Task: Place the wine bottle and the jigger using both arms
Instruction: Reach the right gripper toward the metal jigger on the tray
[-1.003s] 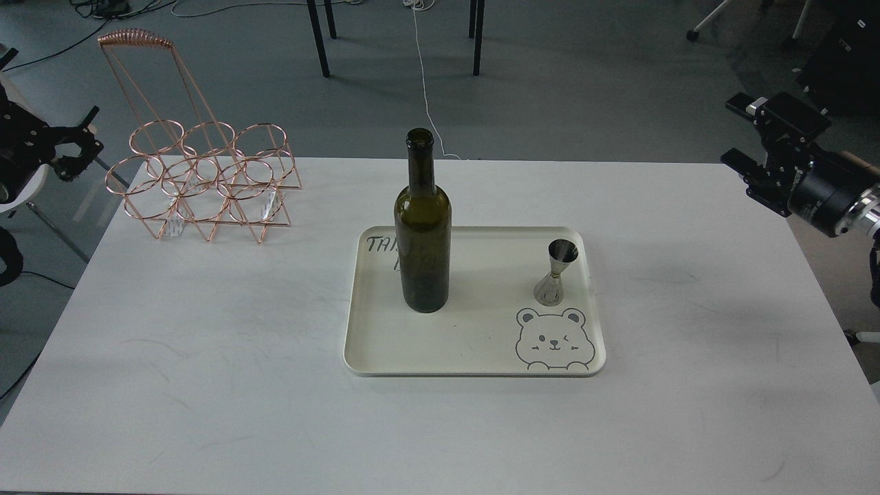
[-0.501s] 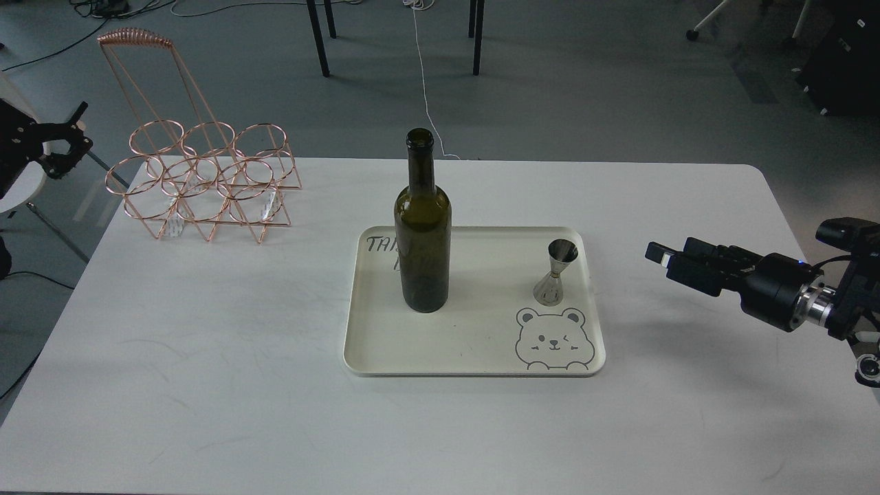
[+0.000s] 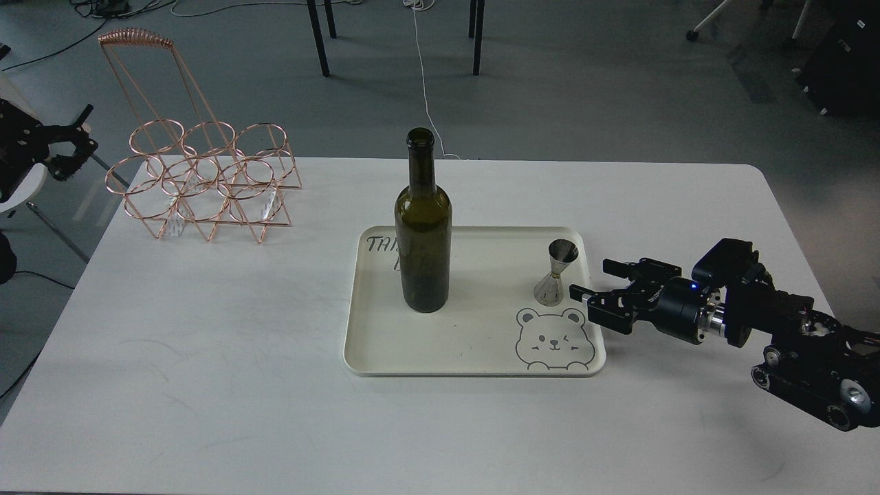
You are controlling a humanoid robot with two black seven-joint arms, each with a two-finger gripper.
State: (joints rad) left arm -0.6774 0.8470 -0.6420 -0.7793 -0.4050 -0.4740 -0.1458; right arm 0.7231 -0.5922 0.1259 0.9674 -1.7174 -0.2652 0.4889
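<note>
At the far left edge the left gripper [image 3: 72,144] hangs off the table's side, above the floor and well apart from everything on the table; it shows small and dark, its fingers spread wide open. Just inside that edge, a copper wire bottle rack [image 3: 203,179] with a tall looped handle stands on the table's far left corner. Near the middle, the wine bottle [image 3: 422,227] stands upright on the left half of a cream tray [image 3: 474,344], long axis vertical, open neck pointing up. The jigger [image 3: 557,272] stands upright on the tray's right side, above a printed bear face [image 3: 553,339], wide mouth up. The right arm reaches in low from the right, nearly level, its right gripper [image 3: 595,282] pointing left with fingers spread, released, just beside the jigger and not touching it. All rests on a white table [image 3: 206,357]; beyond it lie grey floor, cables and dark chair legs
</note>
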